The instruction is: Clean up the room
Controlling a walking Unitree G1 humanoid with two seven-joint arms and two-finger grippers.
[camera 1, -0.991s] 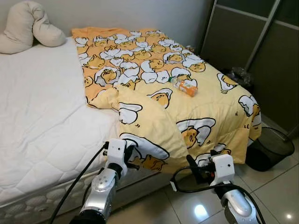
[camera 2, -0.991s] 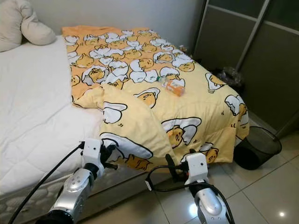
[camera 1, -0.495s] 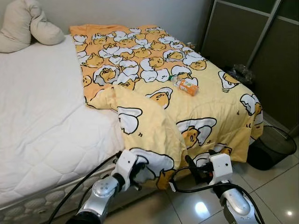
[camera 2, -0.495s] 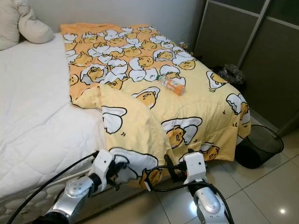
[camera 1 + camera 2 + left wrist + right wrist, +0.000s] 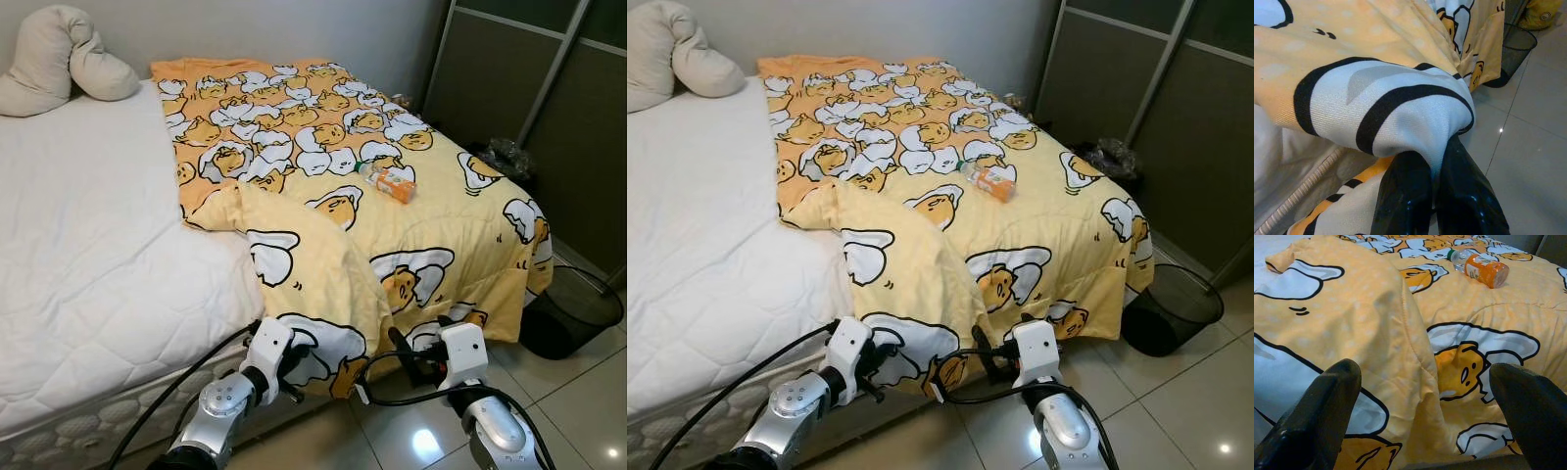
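Bed: one bed with a white quilted mattress (image 5: 88, 255), against the wall, its near edge before the robot.
Quilt: one yellow-and-orange quilt printed with white egg cartoon figures (image 5: 323, 147) covers the right half of the bed and hangs over the foot end toward the floor; one corner is folded back on itself near the mattress edge.
Left hand: the left hand (image 5: 1432, 196) is at the hanging lower corner of the folded quilt, its two black fingers (image 5: 1400, 200) pinched tight on a bunch of the fabric.
Right hand: the right hand (image 5: 1415, 396) is low, just before the draped quilt edge, fingers spread wide, holding nothing.
Bottle: one clear plastic bottle with an orange label (image 5: 388, 180) lies on its side on top of the quilt, toward the right side of the bed, well apart from both hands.
Pillow: one cream, bent pillow (image 5: 64, 57) sits at the head of the bed on the left.
Bin: one black mesh waste bin (image 5: 573, 311) stands on the glossy tiled floor (image 5: 578, 411), beside the bed's foot corner.
Doors: dark sliding wardrobe doors (image 5: 529, 88) on the right.
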